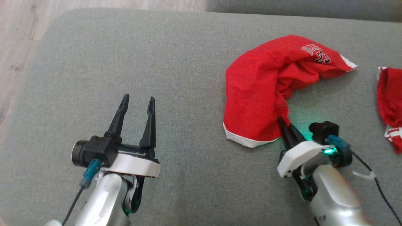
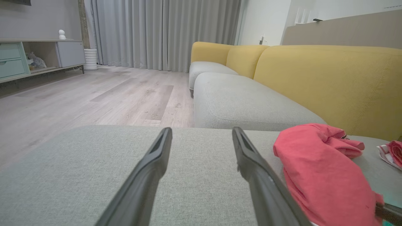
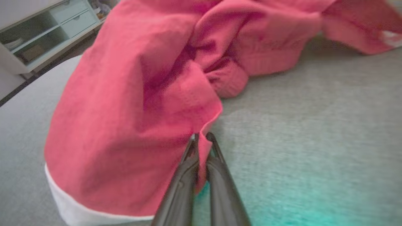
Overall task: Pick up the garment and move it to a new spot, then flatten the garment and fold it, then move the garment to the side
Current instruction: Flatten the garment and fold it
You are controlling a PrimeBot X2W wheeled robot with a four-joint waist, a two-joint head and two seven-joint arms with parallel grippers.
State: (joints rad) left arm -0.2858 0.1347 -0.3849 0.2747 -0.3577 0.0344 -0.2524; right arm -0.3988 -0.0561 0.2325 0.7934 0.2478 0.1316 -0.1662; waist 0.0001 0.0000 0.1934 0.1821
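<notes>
Pinches a fold at the near edge of the red garment with the right tool, fingers closed almost together on the cloth. Holds the left tool spread open and empty over the grey sofa seat, well to the garment's left. Shows the garment crumpled on the seat's right half, white hem nearest the robot, second red cloth at the far right.

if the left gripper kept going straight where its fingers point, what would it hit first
Probably nothing soon: the left gripper points across bare grey cushion, and the red jersey lies off to its right. Its height above the cushion is unclear.
</notes>
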